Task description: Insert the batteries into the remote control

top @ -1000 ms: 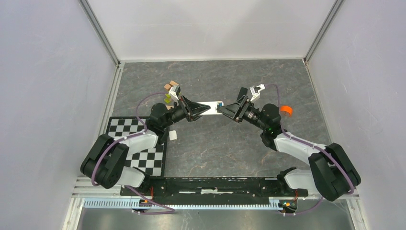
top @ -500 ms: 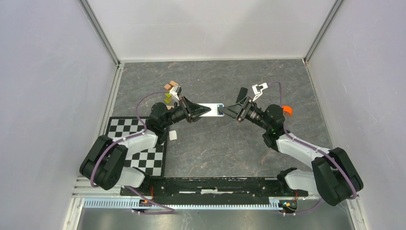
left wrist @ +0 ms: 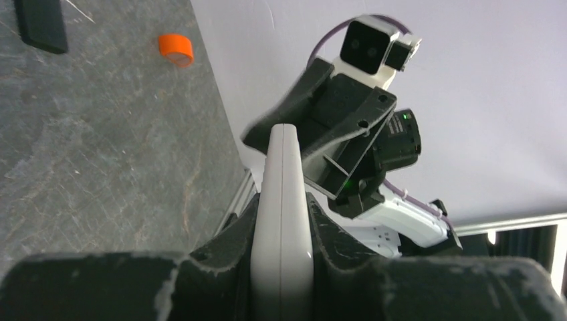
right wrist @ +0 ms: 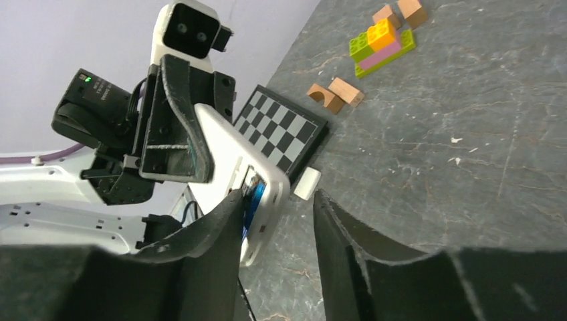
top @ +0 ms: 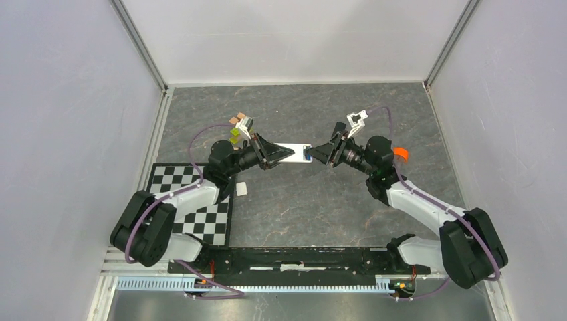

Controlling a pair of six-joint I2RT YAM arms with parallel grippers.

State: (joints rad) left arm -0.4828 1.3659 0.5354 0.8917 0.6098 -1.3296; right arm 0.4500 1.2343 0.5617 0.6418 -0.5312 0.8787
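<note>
The right claw (right wrist: 277, 200), fingers apart and clamping nothing, noses at the blue battery (right wrist: 256, 195) in the end bay of the remote control (right wrist: 231, 157), clamped by the left claw (top: 277, 155) above the middle of the bench (top: 301, 214). Seating seems in hand; next needs a gentle, square press.

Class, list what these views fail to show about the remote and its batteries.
- Purple battery: in no view.
- Seating of the blue battery: right gripper finger partly covers it in the right wrist view; tiny from above.
- Button face of the remote control: turned away; left wrist view shows only its edge.
</note>
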